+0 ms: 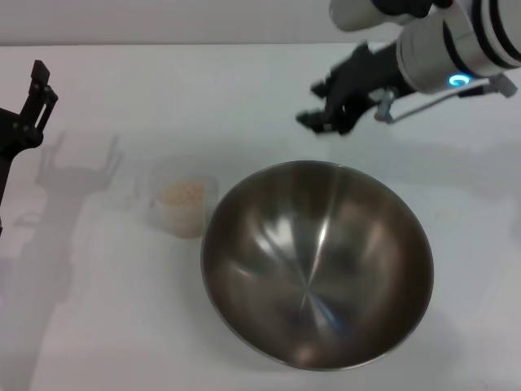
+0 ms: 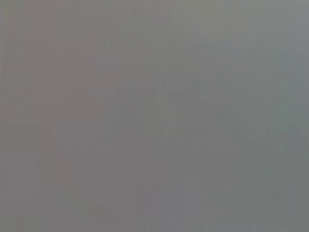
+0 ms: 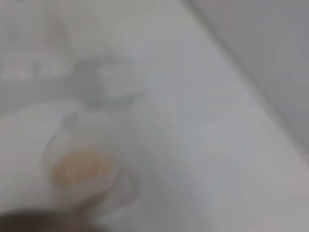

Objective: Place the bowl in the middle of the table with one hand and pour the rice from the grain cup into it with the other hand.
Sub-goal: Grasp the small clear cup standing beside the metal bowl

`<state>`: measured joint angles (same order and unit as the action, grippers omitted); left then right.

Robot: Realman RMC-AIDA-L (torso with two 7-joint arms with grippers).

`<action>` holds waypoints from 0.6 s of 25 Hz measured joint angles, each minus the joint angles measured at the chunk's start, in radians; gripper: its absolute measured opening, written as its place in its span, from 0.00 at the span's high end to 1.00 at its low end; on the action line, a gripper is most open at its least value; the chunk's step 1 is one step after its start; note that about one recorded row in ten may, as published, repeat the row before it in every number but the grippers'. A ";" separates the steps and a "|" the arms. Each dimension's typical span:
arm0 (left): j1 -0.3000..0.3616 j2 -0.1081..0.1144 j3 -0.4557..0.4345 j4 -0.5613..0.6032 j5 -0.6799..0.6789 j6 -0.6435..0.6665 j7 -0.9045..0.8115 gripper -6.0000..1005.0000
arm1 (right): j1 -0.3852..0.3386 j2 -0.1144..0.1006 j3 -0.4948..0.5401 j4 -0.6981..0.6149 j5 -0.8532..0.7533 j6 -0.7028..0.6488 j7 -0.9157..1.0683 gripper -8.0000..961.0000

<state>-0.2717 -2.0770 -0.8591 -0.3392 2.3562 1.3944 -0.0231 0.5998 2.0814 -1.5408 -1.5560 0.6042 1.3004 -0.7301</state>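
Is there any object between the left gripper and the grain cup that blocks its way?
Nothing visible does. In the head view, only bare table lies between the left gripper and the grain cup. The bowl stands on the cup's other side, close to it; the right gripper hovers beyond the bowl.

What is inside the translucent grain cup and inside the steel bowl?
The grain cup holds pale rice; its depth cannot be seen. The steel bowl shows only its bare shiny interior.
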 joint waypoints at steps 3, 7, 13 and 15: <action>0.001 0.000 0.000 0.000 0.000 0.004 0.000 0.23 | -0.062 0.001 -0.047 -0.051 -0.037 -0.125 -0.006 0.55; 0.001 0.000 -0.002 0.000 0.000 0.006 0.000 0.23 | -0.195 0.005 -0.161 -0.084 -0.138 -0.457 -0.010 0.55; -0.001 0.000 -0.003 0.003 0.000 0.006 0.000 0.23 | -0.362 0.011 -0.289 -0.012 -0.165 -1.079 -0.006 0.55; -0.003 0.001 -0.003 0.007 0.000 0.006 0.000 0.23 | -0.395 0.011 -0.327 0.048 -0.150 -1.291 0.002 0.55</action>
<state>-0.2747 -2.0760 -0.8622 -0.3324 2.3561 1.4006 -0.0230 0.2047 2.0924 -1.8679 -1.5082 0.4541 0.0097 -0.7282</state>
